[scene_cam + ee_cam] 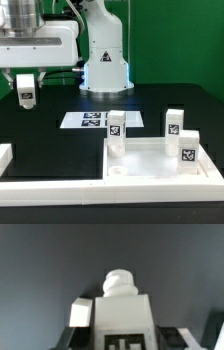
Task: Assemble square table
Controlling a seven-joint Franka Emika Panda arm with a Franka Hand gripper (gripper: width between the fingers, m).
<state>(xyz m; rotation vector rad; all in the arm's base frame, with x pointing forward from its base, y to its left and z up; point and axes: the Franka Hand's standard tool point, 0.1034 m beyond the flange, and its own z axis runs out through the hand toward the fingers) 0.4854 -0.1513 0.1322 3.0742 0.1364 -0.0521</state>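
Observation:
The white square tabletop (150, 165) lies on the black table at the exterior view's right. Three white tagged legs stand upright at its corners: one at the far left corner (116, 125), one at the far right (174, 122), one at the near right (188, 150). My gripper (26, 88) hangs high above the table at the exterior view's left, shut on another leg (27, 96). In the wrist view this leg (122, 308) fills the space between the fingers (80, 313). Its rounded tip points away from my gripper (140, 325), and its tag sits close to the camera.
The marker board (88, 120) lies flat between the robot base (105, 60) and the tabletop. Long white rails run along the front (90, 190) and the left edge (5, 155) of the table.

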